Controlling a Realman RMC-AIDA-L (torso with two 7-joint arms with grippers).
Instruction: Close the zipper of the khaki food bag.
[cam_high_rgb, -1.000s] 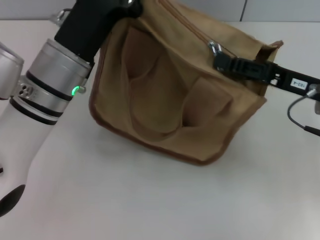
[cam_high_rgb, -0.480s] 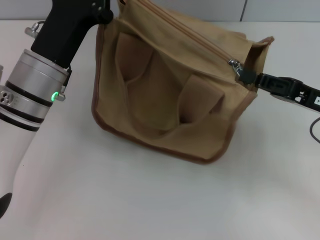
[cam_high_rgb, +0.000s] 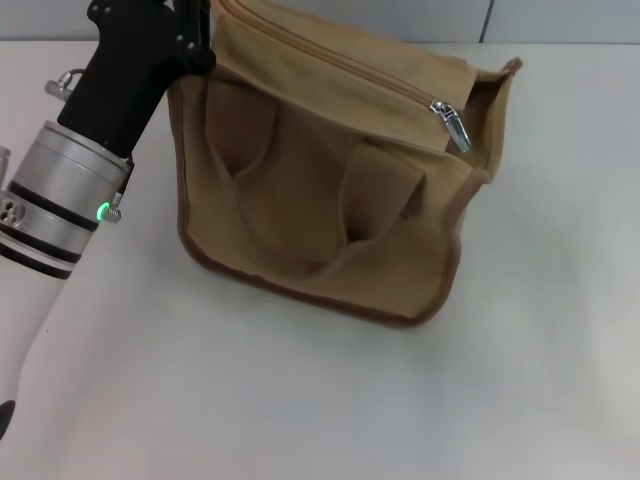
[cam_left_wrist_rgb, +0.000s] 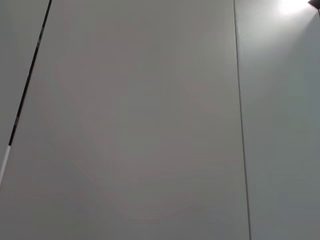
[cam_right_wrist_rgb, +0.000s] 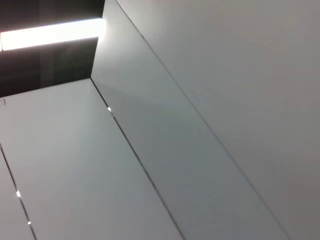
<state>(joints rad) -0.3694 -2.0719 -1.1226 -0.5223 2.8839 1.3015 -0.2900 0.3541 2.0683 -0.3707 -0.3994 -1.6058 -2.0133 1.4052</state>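
Left pincer (cam_high_rgb: 195, 40) sits at the upper left corner of the khaki food bag (cam_high_rgb: 320, 200); fingers hidden against the canvas, so whether it grips cannot be told. Bag stands on the white bench (cam_high_rgb: 300, 400). Zipper (cam_high_rgb: 340, 65) runs across the bag's top panel, silver pull tab (cam_high_rgb: 452, 125) at its right end. Right pincer out of sight.

We see the khaki food bag (cam_high_rgb: 320, 200), a tan canvas tote with brown trim, lying in the upper centre of the frame, two loop handles draped down its front. Its zipper (cam_high_rgb: 340, 62) runs diagonally to a silver pull tab (cam_high_rgb: 451, 125) at upper right.
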